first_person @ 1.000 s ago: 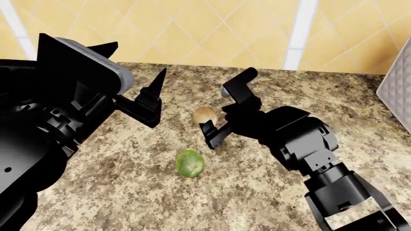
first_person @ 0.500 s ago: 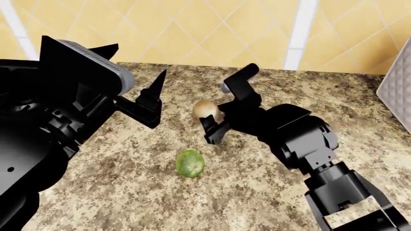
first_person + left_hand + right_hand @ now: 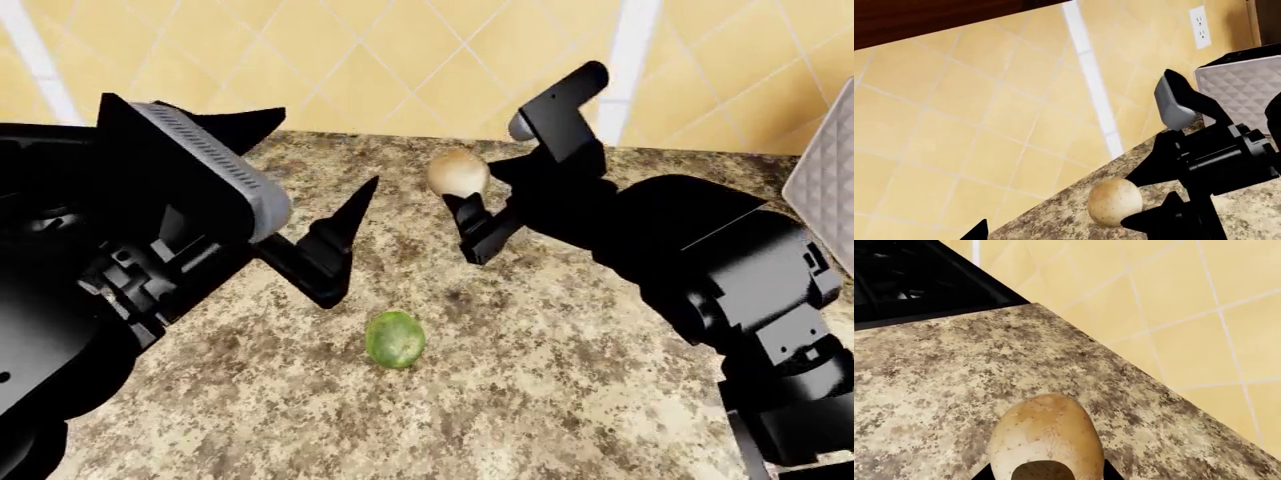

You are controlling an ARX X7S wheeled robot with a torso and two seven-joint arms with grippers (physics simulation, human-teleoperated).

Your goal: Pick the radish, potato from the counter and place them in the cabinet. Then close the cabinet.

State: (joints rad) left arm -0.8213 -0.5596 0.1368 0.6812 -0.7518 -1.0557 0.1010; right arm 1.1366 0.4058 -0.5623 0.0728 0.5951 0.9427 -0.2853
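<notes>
The tan potato hangs above the speckled counter, with my right gripper shut on it. In the right wrist view the potato fills the space between the fingertips. It also shows in the left wrist view, beside the right gripper's black fingers. On the counter lies the green radish, nearer to me and untouched. My left gripper stands open and empty to the left of the potato, above the radish's far left. No cabinet is recognisable in these views.
A white quilted appliance stands at the counter's right end. The black stove top borders the counter on the left. A yellow tiled wall with an outlet backs it. A dark wooden band runs above the tiles.
The right gripper has risen off the counter with the potato and moved toward the wall. The left arm has shifted slightly right. The radish has not moved.
</notes>
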